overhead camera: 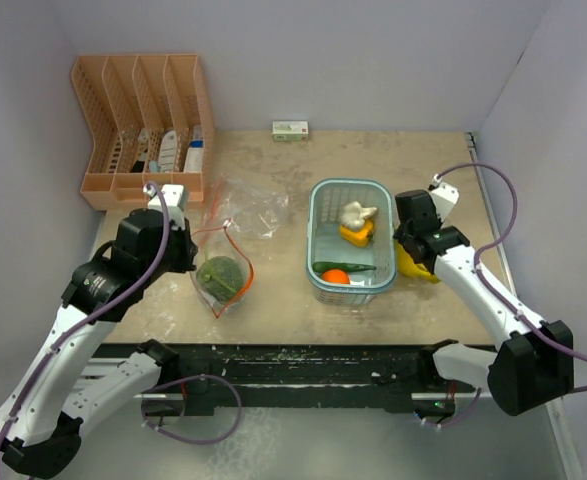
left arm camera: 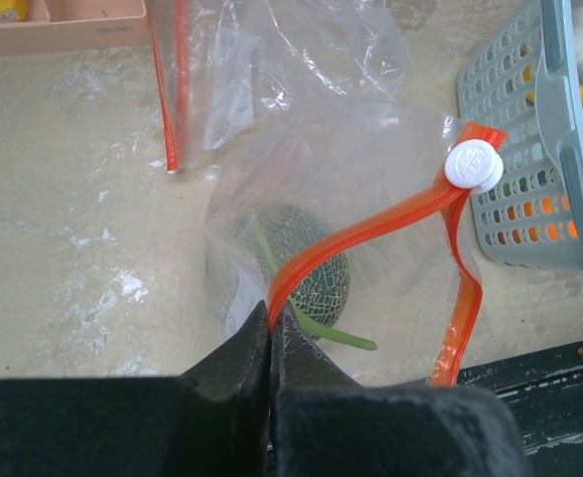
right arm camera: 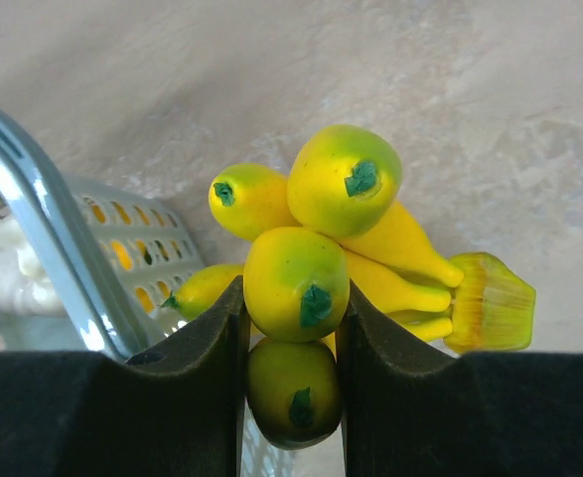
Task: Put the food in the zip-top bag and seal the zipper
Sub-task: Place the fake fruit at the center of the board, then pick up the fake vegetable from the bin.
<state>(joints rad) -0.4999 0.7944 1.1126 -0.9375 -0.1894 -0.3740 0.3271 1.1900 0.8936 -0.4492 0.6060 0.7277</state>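
The clear zip-top bag [overhead camera: 235, 250] lies left of centre with the round green head [overhead camera: 221, 274] inside. My left gripper [overhead camera: 194, 260] is shut on the bag's orange zipper strip [left arm camera: 370, 227]; in its wrist view the jaws [left arm camera: 271, 323] pinch the strip, the head [left arm camera: 316, 266] shows through the plastic, and the white slider [left arm camera: 473, 165] sits at the far end. My right gripper [overhead camera: 413, 256] is shut on the yellow bananas [overhead camera: 421, 268] just right of the basket; in its wrist view the jaws [right arm camera: 293, 298] clamp one banana [right arm camera: 296, 283]. The orange fruit [overhead camera: 335, 276] and long green vegetable [overhead camera: 345, 266] lie in the basket.
The light blue mesh basket [overhead camera: 319, 215] stands at centre, also holding a white piece [overhead camera: 355, 212] and a yellow piece [overhead camera: 357, 234]; it shows in both wrist views [left arm camera: 529, 149] [right arm camera: 63, 238]. An orange file rack [overhead camera: 143, 120] stands back left. A small box [overhead camera: 291, 130] lies by the back wall.
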